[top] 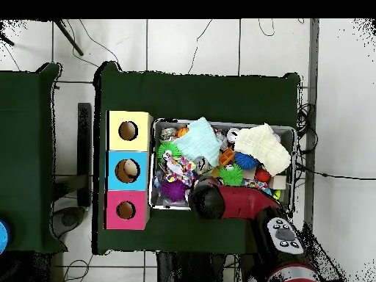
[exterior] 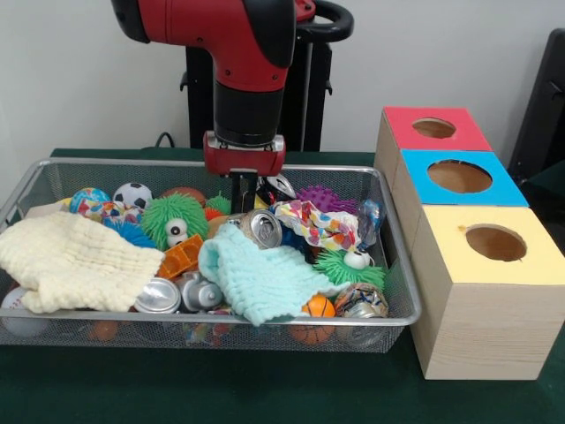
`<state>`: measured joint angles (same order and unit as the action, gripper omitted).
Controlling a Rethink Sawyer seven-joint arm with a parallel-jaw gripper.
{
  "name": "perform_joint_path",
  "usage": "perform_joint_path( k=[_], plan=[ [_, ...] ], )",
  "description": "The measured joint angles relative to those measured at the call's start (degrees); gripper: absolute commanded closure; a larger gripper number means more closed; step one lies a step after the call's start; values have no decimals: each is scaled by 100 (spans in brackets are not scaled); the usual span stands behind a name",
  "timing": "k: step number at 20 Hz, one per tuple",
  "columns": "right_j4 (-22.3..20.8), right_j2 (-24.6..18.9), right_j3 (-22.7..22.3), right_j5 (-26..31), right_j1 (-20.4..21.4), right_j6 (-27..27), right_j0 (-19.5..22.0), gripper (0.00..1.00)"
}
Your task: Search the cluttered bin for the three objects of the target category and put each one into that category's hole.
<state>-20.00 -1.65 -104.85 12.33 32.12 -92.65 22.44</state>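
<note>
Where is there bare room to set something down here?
The green tablecloth in front of the bin is bare, as is the strip behind it in the overhead view. Inside the bin it is crowded: cloths, cans and toys cover the floor.

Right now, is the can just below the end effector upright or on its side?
On its side: the can lies tilted in the bin, its round pull-tab top facing the front camera, resting between the mint cloth and other clutter.

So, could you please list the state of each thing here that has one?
bin: full of clutter
gripper: low in the bin, fingers hidden
can: on its side, uncovered
mint cloth: crumpled over toys
yellow box: hole open
</note>
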Motion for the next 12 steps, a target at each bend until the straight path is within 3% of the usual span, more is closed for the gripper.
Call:
perform_joint_path(
  k=[6, 12],
  plan=[
    [38, -8, -167, 26, 297, 0, 0, 100],
    [240, -17, -234, 426, 720, 0, 0, 100]
  ],
)
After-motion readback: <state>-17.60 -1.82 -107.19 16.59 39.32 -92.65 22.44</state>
